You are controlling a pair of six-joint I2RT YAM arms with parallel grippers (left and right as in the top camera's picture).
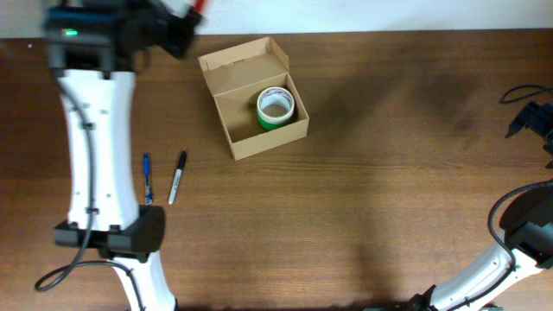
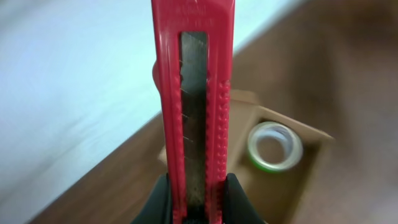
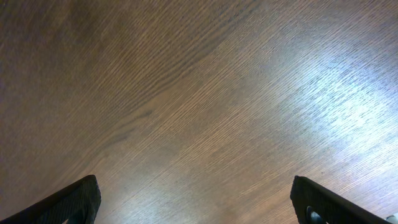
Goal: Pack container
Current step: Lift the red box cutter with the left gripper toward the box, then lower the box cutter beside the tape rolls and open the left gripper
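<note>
The container (image 1: 259, 138) is an open tan cardboard box at the table's back middle, flap lid folded back. A green tape roll (image 1: 275, 107) lies inside it, also in the left wrist view (image 2: 275, 145). My left gripper (image 2: 196, 199) is shut on a red box cutter (image 2: 194, 93) and holds it high at the back left, left of the box (image 2: 311, 168). The cutter's red tip shows in the overhead view (image 1: 197, 7). My right gripper (image 3: 196, 202) is open and empty over bare wood at the far right edge (image 1: 537, 117).
A blue pen (image 1: 147, 178) and a black marker (image 1: 177, 176) lie on the table left of middle, beside the left arm's white link (image 1: 99, 147). A white wall runs behind the table's back edge.
</note>
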